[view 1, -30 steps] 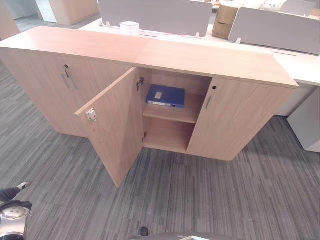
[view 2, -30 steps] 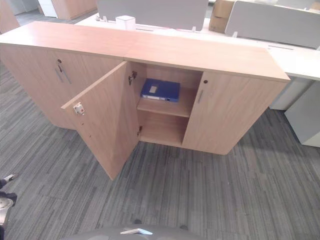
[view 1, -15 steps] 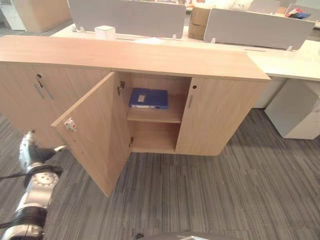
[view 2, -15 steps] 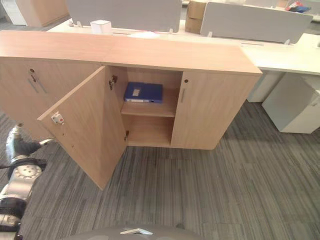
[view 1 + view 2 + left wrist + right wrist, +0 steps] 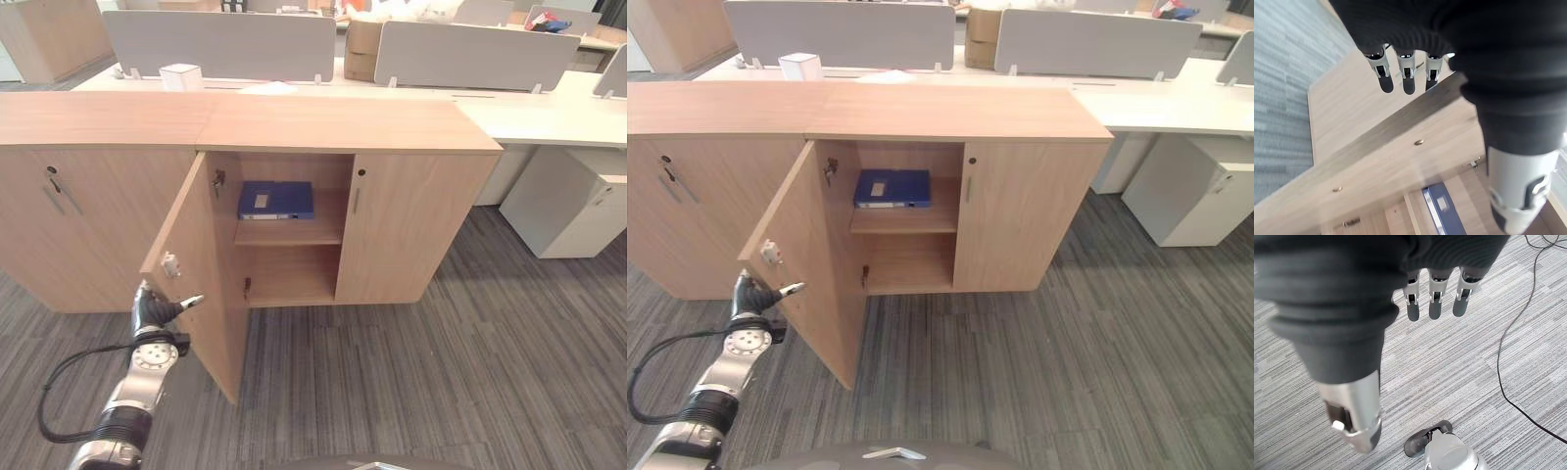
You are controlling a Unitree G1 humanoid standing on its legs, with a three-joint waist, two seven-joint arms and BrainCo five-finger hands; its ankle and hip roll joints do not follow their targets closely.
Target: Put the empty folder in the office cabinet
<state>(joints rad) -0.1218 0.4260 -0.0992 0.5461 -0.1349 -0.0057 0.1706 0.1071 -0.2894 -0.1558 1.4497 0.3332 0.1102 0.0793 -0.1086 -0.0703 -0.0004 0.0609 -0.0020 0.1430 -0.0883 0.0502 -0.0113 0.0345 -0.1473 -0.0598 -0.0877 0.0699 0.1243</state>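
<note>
The blue folder (image 5: 275, 200) lies flat on the upper shelf of the wooden office cabinet (image 5: 343, 122), behind its open door (image 5: 204, 294). It also shows in the left wrist view as a blue folder (image 5: 1442, 215) deep inside. My left hand (image 5: 154, 311) is at the door's free edge, below the white catch. Its fingers (image 5: 1406, 73) are straight over the door's outer face and its thumb (image 5: 1518, 196) lies on the inner side, so it is open. My right hand (image 5: 1432, 296) hangs open over the carpet, holding nothing.
The cabinet's right door (image 5: 411, 230) and the left unit's doors (image 5: 88, 225) are shut. Behind stand white desks with grey screens (image 5: 220, 44), a small white box (image 5: 179, 76) and a cardboard box (image 5: 362, 49). A white pedestal (image 5: 568, 211) stands at the right. Grey carpet lies in front.
The camera has shifted, so the cabinet sits differently in view. My left hand has come up and moved right, from beside the door to its free edge.
</note>
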